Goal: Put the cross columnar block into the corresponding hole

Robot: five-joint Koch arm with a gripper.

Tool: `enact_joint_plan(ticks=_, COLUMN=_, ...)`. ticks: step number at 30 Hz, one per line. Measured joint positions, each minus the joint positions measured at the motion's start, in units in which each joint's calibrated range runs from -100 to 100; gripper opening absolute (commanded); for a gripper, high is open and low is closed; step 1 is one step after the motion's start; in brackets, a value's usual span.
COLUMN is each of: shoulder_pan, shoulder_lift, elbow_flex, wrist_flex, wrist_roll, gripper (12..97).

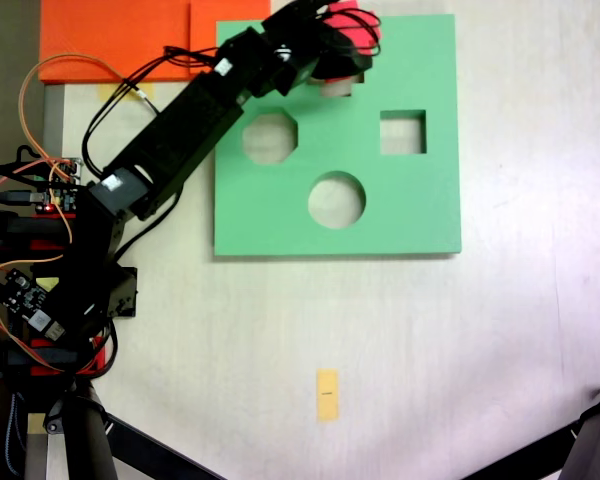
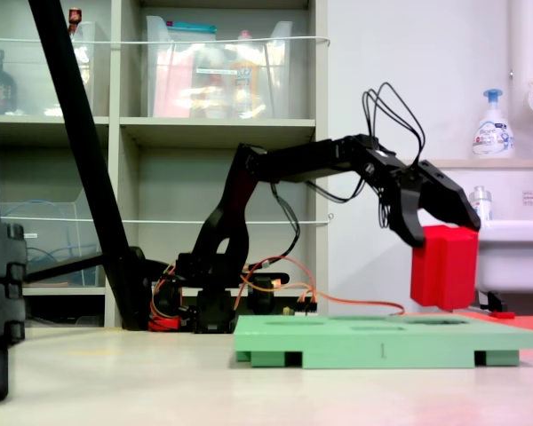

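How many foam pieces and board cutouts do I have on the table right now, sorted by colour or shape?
Red cross columnar block: 1
Green foam board: 1
Orange foam sheet: 1
Octagonal cutout: 1
Square cutout: 1
Round cutout: 1
Partly hidden cutout: 1
Total: 7

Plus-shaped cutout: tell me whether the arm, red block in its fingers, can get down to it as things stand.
Probably yes. The gripper holds the red cross block just above the green foam board, and from above the block sits near the partly covered cutout. Nothing stands between them, though exact alignment cannot be told.
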Motion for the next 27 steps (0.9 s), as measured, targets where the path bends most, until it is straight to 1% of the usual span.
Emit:
enact_joint_plan(ticks=7, shoulder_pan=0.0, shoulder_lift=-2.2, elbow_flex=0.0, wrist_flex=-2.0, wrist_roll=0.0, gripper=53.4)
enact_joint_plan(ticks=18, shoulder_pan=-0.9, shoulder_lift=-6.7, elbow_flex=0.0, wrist_flex=-13.4, wrist_roll=-0.3, gripper=53.2)
enact_joint_plan(ticks=27, shoulder_pan=-2.4, shoulder_lift=-8.5, elbow_flex=0.0, wrist_flex=-15.2, wrist_roll=-0.7, gripper=51.5)
